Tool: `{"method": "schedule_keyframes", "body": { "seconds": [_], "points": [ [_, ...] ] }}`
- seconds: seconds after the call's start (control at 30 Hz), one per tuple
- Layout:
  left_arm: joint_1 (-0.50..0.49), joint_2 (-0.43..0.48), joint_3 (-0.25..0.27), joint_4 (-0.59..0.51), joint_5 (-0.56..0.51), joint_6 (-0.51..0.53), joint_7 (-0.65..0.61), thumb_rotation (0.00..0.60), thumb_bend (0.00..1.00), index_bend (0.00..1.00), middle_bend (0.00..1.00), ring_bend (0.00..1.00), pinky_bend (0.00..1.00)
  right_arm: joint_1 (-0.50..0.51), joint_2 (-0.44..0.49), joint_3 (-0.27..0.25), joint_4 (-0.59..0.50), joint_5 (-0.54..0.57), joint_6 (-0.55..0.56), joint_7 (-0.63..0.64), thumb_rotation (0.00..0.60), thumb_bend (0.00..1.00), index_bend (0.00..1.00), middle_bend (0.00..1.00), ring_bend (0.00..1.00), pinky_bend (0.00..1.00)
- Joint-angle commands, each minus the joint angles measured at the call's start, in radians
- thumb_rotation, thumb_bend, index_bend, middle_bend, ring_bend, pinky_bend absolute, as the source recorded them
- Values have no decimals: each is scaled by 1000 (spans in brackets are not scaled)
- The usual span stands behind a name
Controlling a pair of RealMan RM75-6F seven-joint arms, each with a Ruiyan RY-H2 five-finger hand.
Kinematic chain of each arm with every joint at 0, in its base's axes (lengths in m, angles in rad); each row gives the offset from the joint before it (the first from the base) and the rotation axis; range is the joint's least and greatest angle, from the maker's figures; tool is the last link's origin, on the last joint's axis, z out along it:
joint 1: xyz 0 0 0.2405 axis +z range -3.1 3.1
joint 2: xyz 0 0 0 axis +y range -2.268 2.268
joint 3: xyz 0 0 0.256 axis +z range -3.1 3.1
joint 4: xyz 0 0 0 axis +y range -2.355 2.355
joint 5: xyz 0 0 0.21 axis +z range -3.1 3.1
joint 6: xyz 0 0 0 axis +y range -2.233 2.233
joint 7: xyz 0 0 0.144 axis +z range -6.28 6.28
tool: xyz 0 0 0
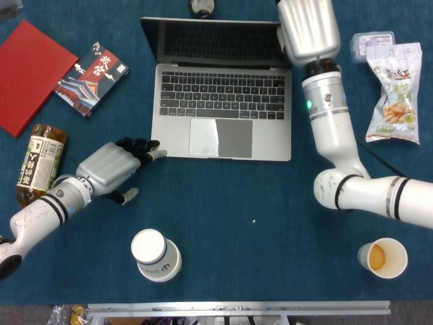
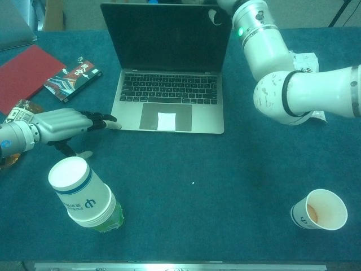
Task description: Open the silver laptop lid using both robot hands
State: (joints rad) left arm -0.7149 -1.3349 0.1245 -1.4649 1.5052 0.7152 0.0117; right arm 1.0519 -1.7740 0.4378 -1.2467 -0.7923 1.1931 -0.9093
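The silver laptop (image 1: 270,143) stands open in the middle of the table, its lid (image 1: 210,42) raised and its dark screen (image 2: 163,36) facing me in the chest view. My right hand (image 1: 308,30) is at the lid's upper right corner with its back toward the head camera. Its fingers run off the top of the frame, and a pale thumb tip (image 2: 214,17) shows in front of the screen. My left hand (image 1: 108,168) lies low at the front left, fingers stretched out, fingertips (image 2: 110,123) touching the front left corner of the base. It holds nothing.
At the left lie a red book (image 1: 27,74), a patterned box (image 1: 91,68) and a tea bottle (image 1: 39,162). A stack of paper cups (image 1: 154,254) stands in front of the left hand, and a cup with orange liquid (image 1: 382,257) at front right. A snack bag (image 1: 396,91) lies right of the laptop.
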Motion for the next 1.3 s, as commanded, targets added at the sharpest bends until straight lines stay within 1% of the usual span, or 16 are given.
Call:
{"method": "schedule_keyframes", "body": {
  "seconds": [0.03, 0.2, 0.6, 0.73, 0.87, 1.0, 1.13, 1.3],
  "points": [
    [0, 0, 0, 0, -1, -1, 0, 501, 417, 51, 0, 0, 56, 6, -1, 3, 20, 5, -6, 5, 600, 274, 87, 145, 10, 117],
    [-1, 0, 0, 1, -4, -3, 1, 500, 417, 51, 0, 0, 56, 18, -4, 14, 66, 17, -16, 13, 600, 245, 87, 145, 10, 117],
    [0, 2, 0, 2, -9, -4, 3, 500, 416, 51, 0, 0, 56, 47, -17, 38, 173, 44, -42, 32, 600, 245, 87, 145, 10, 117],
    [1, 0, 0, 4, -11, -3, 4, 502, 417, 51, 0, 0, 56, 55, -24, 40, 214, 49, -54, 40, 600, 245, 87, 145, 10, 117],
    [1, -1, 0, 5, -12, -4, 5, 499, 416, 51, 0, 0, 56, 57, -28, 40, 230, 48, -59, 50, 600, 245, 87, 145, 10, 117],
    [2, 4, -4, 0, -13, 2, 3, 502, 417, 51, 0, 0, 56, 50, -14, 43, 192, 39, -55, 74, 600, 245, 87, 145, 10, 117],
    [4, 13, -6, -8, -12, 11, 1, 498, 417, 51, 0, 0, 56, 31, 23, 44, 103, 31, -42, 88, 600, 245, 87, 145, 10, 117],
    [11, 31, -9, -23, -9, 32, -4, 498, 416, 51, 0, 0, 56, -8, 90, 36, -42, 16, -16, 102, 600, 245, 87, 145, 10, 117]
  ]
}}
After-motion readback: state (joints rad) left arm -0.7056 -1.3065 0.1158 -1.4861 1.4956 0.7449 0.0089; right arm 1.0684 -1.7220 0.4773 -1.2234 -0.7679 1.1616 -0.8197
